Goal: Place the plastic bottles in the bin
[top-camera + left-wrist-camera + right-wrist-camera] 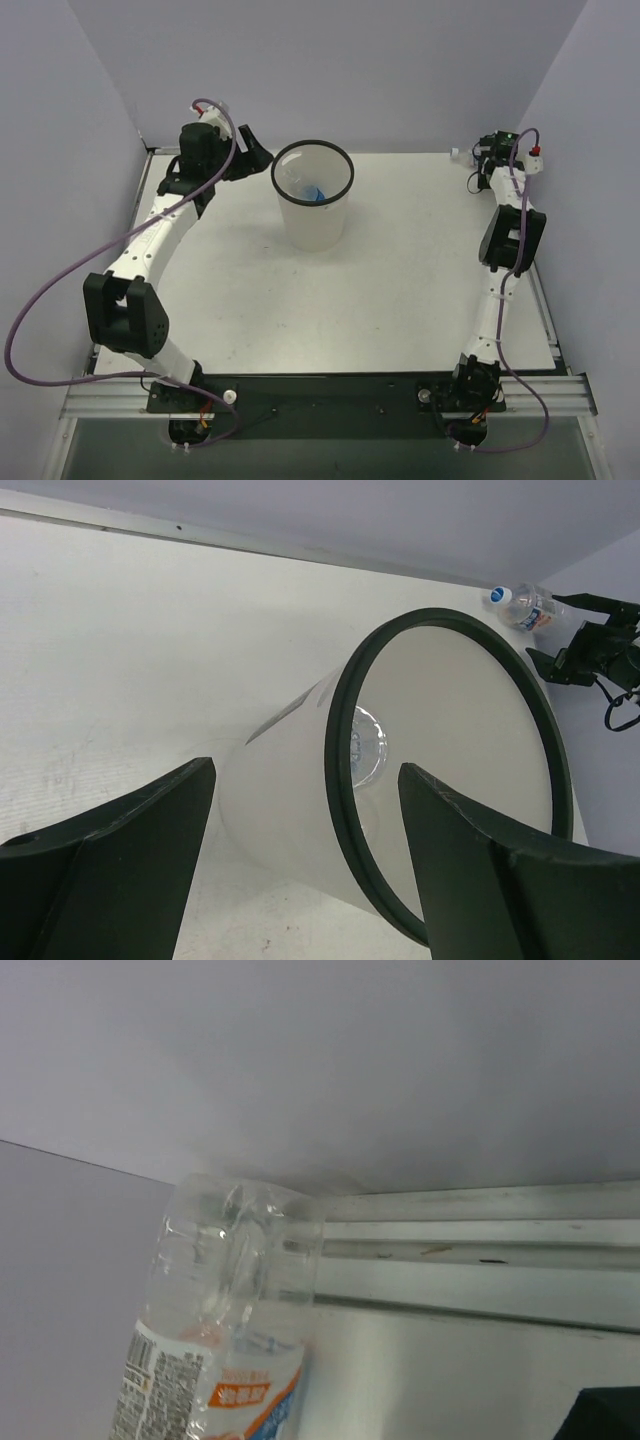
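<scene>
The bin [313,222] stands upright at the table's middle back, white with a black rim. Inside it lie a clear bottle [297,181] and a blue-labelled bottle [316,192]. My left gripper [258,156] is open and empty just left of the bin's rim. In the left wrist view its gripper [305,770] frames the bin [290,800], with a clear bottle [367,743] showing inside. The orange-and-white labelled bottle [225,1340] lies in the far right corner [457,153]. My right gripper [476,156] is at it, jaws spread, not closed on it.
Grey walls close in the table at the back and both sides. A metal rail [480,1235] runs along the table's back edge behind the bottle. In the left wrist view the far bottle [523,606] lies next to the right gripper [570,645].
</scene>
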`<state>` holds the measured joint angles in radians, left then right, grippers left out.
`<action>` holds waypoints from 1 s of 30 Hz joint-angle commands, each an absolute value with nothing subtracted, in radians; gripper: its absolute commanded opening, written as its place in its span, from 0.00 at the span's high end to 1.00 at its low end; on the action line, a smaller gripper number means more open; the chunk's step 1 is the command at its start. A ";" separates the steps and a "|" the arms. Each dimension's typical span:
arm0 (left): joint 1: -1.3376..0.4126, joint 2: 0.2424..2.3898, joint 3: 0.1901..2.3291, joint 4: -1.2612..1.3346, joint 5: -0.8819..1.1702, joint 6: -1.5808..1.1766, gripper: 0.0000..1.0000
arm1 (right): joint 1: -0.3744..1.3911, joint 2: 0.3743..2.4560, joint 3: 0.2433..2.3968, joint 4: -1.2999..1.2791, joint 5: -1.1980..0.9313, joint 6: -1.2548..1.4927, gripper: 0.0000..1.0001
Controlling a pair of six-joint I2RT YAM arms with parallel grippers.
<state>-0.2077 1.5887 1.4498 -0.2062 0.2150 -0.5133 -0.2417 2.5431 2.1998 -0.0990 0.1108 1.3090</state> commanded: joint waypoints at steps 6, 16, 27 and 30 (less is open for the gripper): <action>-0.207 1.631 1.534 -0.179 0.224 -0.523 0.15 | -0.256 2.681 2.358 0.037 0.121 1.336 0.00; -0.206 1.626 1.542 -0.196 0.210 -0.496 0.14 | -0.233 2.723 2.385 0.139 0.083 1.301 0.36; -0.206 1.588 1.499 -0.167 0.232 -0.511 0.14 | -0.195 2.366 1.877 0.340 -0.026 1.140 0.46; -0.209 1.572 1.493 -0.166 0.235 -0.515 0.14 | -0.160 2.249 1.746 0.382 -0.055 1.102 0.46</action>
<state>-0.2077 1.6325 1.4876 -0.2115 0.2153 -0.5129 -0.2031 2.4218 1.8606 0.2672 0.0010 1.1793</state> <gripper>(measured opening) 0.854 0.547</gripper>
